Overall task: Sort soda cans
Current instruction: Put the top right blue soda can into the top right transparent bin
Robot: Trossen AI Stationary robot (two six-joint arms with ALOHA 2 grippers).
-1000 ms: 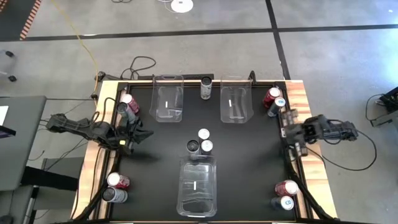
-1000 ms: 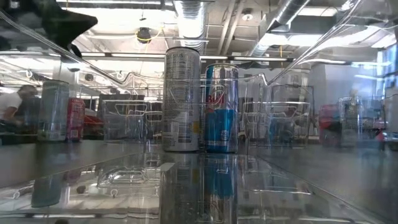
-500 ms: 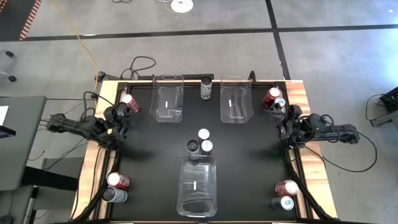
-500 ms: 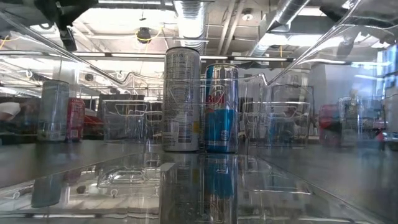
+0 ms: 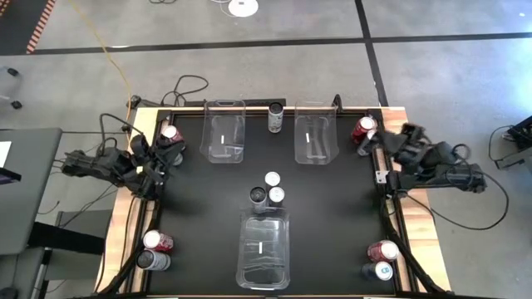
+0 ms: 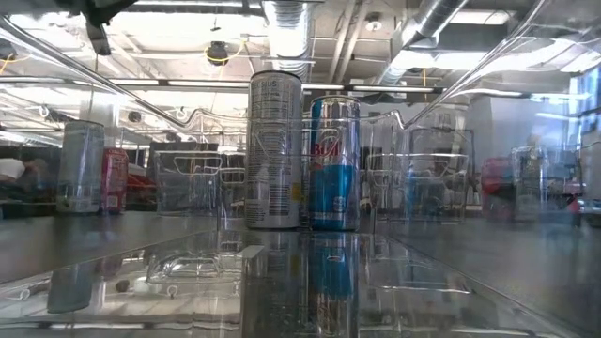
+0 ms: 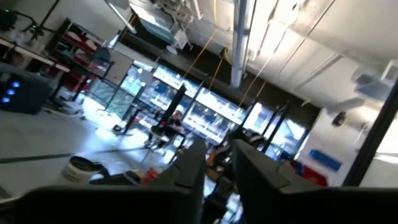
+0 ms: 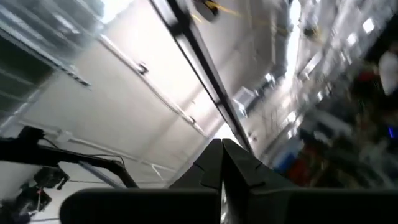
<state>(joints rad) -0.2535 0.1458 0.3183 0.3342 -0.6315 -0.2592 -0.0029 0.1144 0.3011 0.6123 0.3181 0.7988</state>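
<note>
Cans from the high view: three small metal soda cans (image 5: 269, 190) stand bunched at the middle of the black table top (image 5: 349, 208), just beyond the near clear rectangular plastic bin (image 5: 264, 247). One dark can (image 5: 275, 112) sits at the far edge between the far-left clear bin (image 5: 224, 131) and the far-right clear bin (image 5: 315, 133). Near-left corner has a red can (image 5: 158, 242) with a dark can (image 5: 152, 260) touching it. Near-right corner has a red can (image 5: 382, 250) with a blue-topped can (image 5: 382, 270) beside it. The left gripper (image 5: 160, 158) hangs at the far-left edge, just near-side of a red can (image 5: 170, 133). The right gripper (image 5: 374, 143) is at the far-right edge, high above the table, not touching the red can (image 5: 363, 126) there.

Low view: a tall grey can (image 6: 274, 150) and a blue-and-silver can (image 6: 334, 164) stand side by side in the centre, seen through clear plastic. A red can (image 6: 114, 178) and a grey can (image 6: 82, 167) are far off on the left.

Left wrist view: the left gripper (image 7: 216, 149) has its fingers a narrow gap apart, nothing between them, pointing up into the room; no can in sight.

Right wrist view: the right gripper (image 8: 222, 146) has its fingers pressed together, empty, aimed at the ceiling; no can in sight.
</note>
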